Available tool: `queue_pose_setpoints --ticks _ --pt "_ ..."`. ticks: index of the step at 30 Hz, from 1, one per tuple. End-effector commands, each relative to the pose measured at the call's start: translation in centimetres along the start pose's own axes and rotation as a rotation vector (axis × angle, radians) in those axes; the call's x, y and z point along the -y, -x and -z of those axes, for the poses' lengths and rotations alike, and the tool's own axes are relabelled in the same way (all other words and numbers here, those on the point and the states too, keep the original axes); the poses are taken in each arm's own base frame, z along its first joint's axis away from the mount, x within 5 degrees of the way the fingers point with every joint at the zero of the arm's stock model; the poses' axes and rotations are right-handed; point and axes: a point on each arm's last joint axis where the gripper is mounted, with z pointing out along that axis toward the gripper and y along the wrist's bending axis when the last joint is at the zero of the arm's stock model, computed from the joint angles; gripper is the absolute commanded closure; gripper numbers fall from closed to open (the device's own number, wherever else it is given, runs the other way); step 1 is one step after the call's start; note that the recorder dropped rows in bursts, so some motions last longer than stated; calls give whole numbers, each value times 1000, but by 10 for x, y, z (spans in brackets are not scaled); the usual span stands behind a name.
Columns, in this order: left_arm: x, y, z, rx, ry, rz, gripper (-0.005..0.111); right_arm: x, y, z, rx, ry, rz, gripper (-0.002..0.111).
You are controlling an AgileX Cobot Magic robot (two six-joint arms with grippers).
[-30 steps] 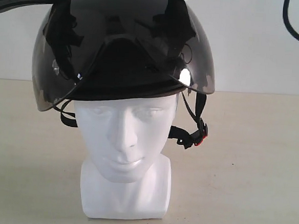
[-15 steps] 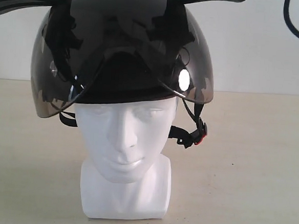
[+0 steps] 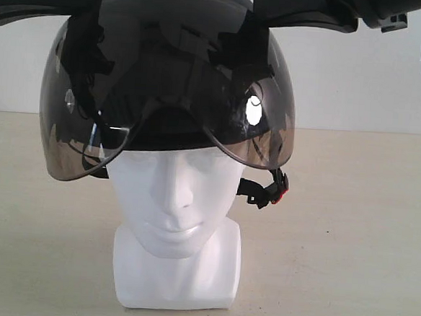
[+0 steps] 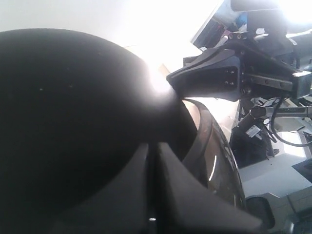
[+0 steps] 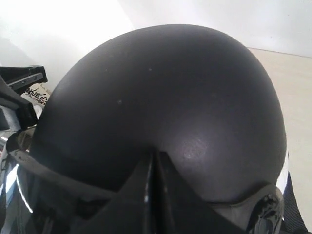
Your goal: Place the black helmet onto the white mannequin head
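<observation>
Matte black helmet (image 5: 161, 97) dome against closed tips of the right gripper (image 5: 153, 163) (beige tabletop (image 5: 295, 87) beyond)

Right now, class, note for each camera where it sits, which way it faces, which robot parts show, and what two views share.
Exterior: off the arms, facing the white mannequin head front-on; black helmet over it, left gripper and right gripper flanking.
Left wrist: on the left arm, past its shut gripper onto the helmet; right gripper beyond.
Right wrist: on the right arm, mirrored; left gripper beyond.
Both wrist views share the helmet's shell.
</observation>
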Motion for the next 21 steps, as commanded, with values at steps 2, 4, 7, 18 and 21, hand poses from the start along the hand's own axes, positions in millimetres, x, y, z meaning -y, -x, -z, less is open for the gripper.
queue_pose_setpoints --ticks 2,4,7,18,21 --pt "-2 -10 -1 -91 23 -6 102 2 -24 -9 -195 35 29 108" --pt "-1 -10 0 -95 27 -4 102 2 -25 -9 -199 37 29 108" --pt "2 -10 1 -96 31 -1 102 2 -25 -8 -201 38 29 108" --pt "4 -14 3 -112 42 -3 102 -2 -27 -10 -222 58 27 108" --pt "3 -20 2 -120 41 15 102 -8 -30 -12 -238 75 45 108"
